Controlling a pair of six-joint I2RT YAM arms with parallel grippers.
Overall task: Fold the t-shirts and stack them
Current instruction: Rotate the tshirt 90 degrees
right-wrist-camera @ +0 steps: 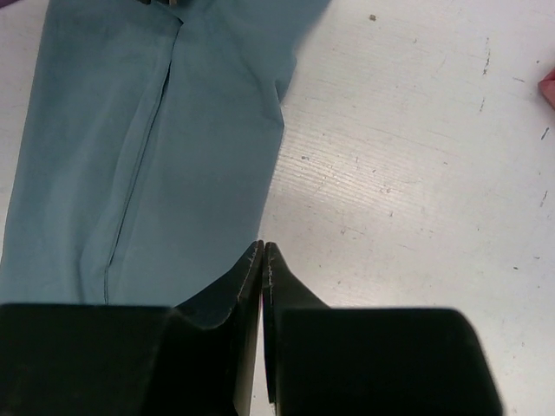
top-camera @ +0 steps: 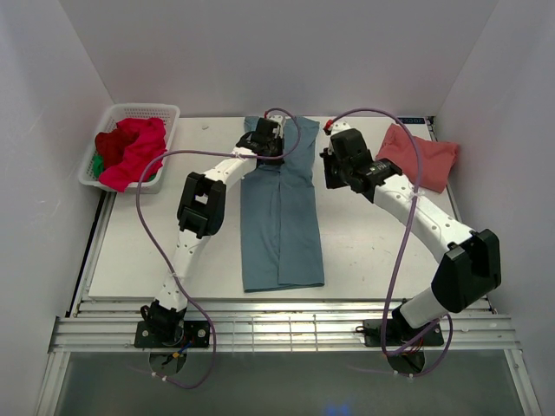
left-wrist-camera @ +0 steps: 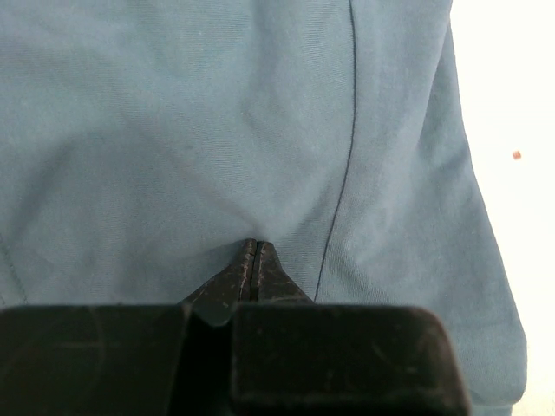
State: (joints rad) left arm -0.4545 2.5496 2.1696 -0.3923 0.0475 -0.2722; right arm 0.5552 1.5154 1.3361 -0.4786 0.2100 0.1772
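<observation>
On the table, the teal-blue t-shirt lies folded lengthwise at centre, red t-shirts fill the basket far left, and the salmon-pink t-shirt lies far right. The left gripper is closed, tips touching the teal cloth's far end. The right gripper is closed and empty, just beside that shirt's right edge.

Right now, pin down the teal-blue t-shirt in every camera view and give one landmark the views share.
Top external: the teal-blue t-shirt lies as a long strip down the middle of the table.
Left wrist: the shirt fills nearly the whole picture, with bare table only at the right edge.
Right wrist: the shirt covers the upper left, with bare table to its right.
Shared landmark: the shirt's right-hand edge meeting the white table.
</observation>
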